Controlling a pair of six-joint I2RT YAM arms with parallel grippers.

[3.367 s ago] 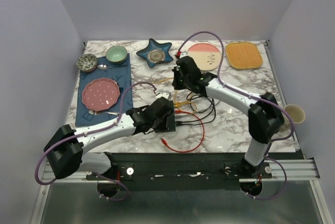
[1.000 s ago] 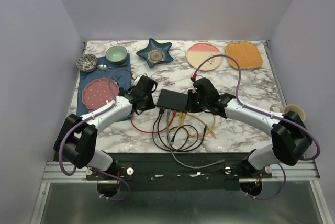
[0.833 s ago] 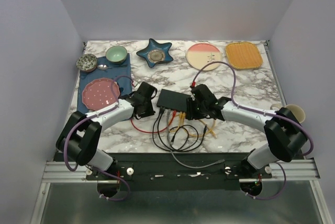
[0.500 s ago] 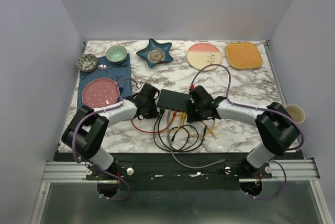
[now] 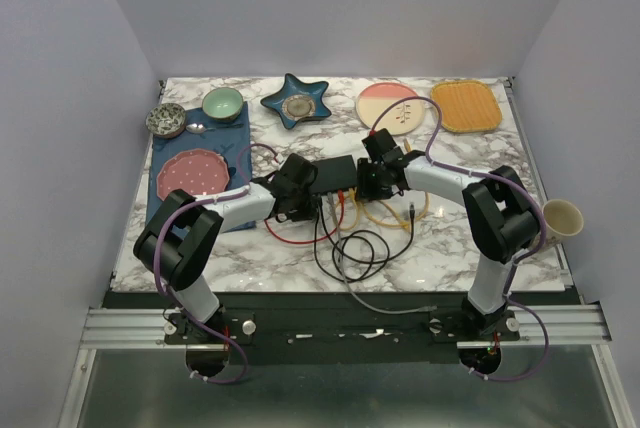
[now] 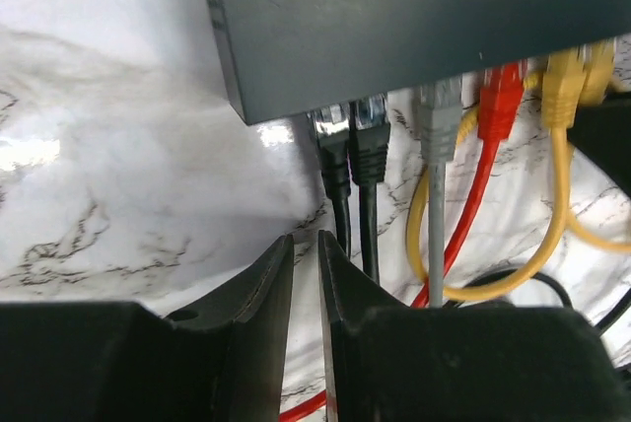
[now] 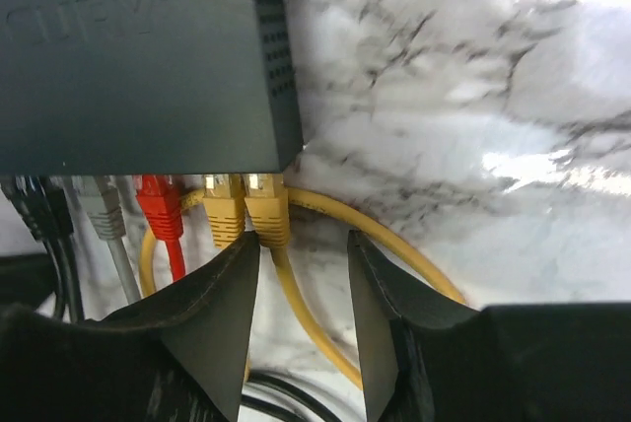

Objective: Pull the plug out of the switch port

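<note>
The black switch (image 5: pixel 333 172) lies mid-table, its sockets facing the near edge. Two black plugs (image 6: pixel 352 149), a grey plug (image 6: pixel 438 124), a red plug (image 6: pixel 500 99) and two yellow plugs (image 7: pixel 246 207) sit in its ports. My left gripper (image 5: pixel 300 198) is at the switch's left corner; in the left wrist view it (image 6: pixel 306 249) is nearly shut and empty, just left of the black cables. My right gripper (image 5: pixel 371 181) is at the right corner; in the right wrist view it (image 7: pixel 304 245) is open, with the outermost yellow plug's cable between its fingers (image 7: pixel 380 289).
Loose black, red, yellow and grey cables (image 5: pixel 355 243) loop in front of the switch. A pink plate (image 5: pixel 190 174) on a blue mat, two bowls (image 5: pixel 222 104), a star dish (image 5: pixel 296 100), a round plate (image 5: pixel 390 108) and a yellow mat (image 5: pixel 466 106) line the back. A cup (image 5: pixel 561 216) stands off the right edge.
The switch has shifted toward the back of the table and turned squarer, its cables dragged along. Both grippers have moved with it and stay close at its two corners.
</note>
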